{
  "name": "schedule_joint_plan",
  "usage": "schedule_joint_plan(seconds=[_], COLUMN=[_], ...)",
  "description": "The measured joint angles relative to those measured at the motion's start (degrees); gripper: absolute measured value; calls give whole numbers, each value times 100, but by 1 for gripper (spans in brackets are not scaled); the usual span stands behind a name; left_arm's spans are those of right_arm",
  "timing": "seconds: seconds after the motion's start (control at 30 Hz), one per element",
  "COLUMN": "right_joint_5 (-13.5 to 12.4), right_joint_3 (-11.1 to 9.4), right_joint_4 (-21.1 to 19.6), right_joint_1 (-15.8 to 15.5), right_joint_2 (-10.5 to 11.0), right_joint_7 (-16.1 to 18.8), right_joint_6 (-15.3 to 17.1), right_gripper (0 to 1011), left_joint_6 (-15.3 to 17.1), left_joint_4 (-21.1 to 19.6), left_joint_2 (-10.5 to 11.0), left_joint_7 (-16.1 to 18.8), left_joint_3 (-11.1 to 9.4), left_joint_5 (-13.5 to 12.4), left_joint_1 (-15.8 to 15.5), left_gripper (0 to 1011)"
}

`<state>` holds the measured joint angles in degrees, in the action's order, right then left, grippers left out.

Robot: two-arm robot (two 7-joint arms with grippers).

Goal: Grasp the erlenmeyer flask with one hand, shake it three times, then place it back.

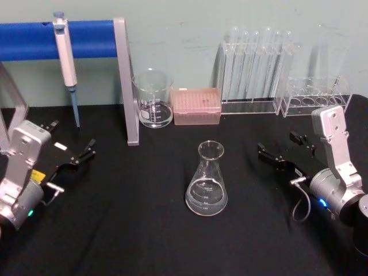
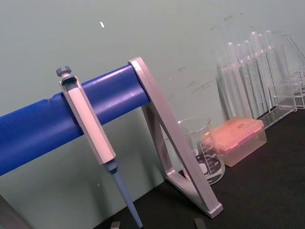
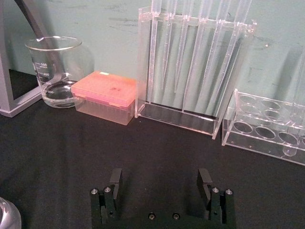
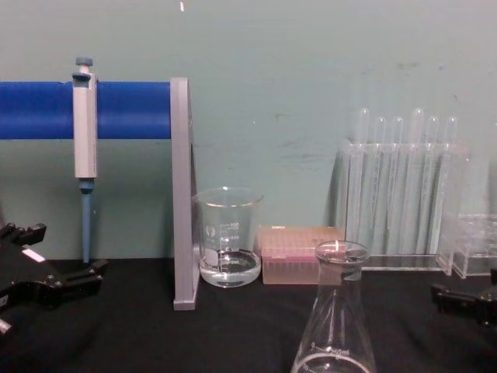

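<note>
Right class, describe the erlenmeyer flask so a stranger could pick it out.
On the black table, in front of the pink box, stands the erlenmeyer flask, alone between the two grippers. Unlike the straight-sided beaker, it tapers from a wide base to a narrow neck.

clear flask, pink tip box, blue bar, black cloth

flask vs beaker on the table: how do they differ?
The erlenmeyer flask is conical, tapering to a narrow neck; the beaker is a straight cylinder with a wide mouth. The erlenmeyer flask stands mid-table between the grippers; the beaker sits at the back beside the pink tip box. Both are clear glass, upright, with printed white markings.
</note>
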<state>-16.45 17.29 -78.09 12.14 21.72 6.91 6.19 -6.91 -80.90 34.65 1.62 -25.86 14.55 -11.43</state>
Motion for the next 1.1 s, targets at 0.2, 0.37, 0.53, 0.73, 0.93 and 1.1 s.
schedule_joint_plan(seconds=[0.2,0.37,0.53,0.73,0.93,1.1], right_joint_5=[0,0,0,0,0,0], right_joint_3=[0,0,0,0,0,0], right_joint_4=[0,0,0,0,0,0], right_joint_1=[0,0,0,0,0,0], right_joint_2=[0,0,0,0,0,0], right_joint_7=[0,0,0,0,0,0], right_joint_6=[0,0,1,0,0,0], right_gripper=[1003,1003,1003,1003,1003,1003], left_joint_6=[0,0,0,0,0,0], left_joint_4=[0,0,0,0,0,0], left_joint_2=[0,0,0,0,0,0], left_joint_7=[0,0,0,0,0,0], left_joint_3=[0,0,0,0,0,0], left_joint_5=[0,0,0,0,0,0], left_joint_1=[0,0,0,0,0,0], left_gripper=[1001,1001,1001,1001,1001,1001])
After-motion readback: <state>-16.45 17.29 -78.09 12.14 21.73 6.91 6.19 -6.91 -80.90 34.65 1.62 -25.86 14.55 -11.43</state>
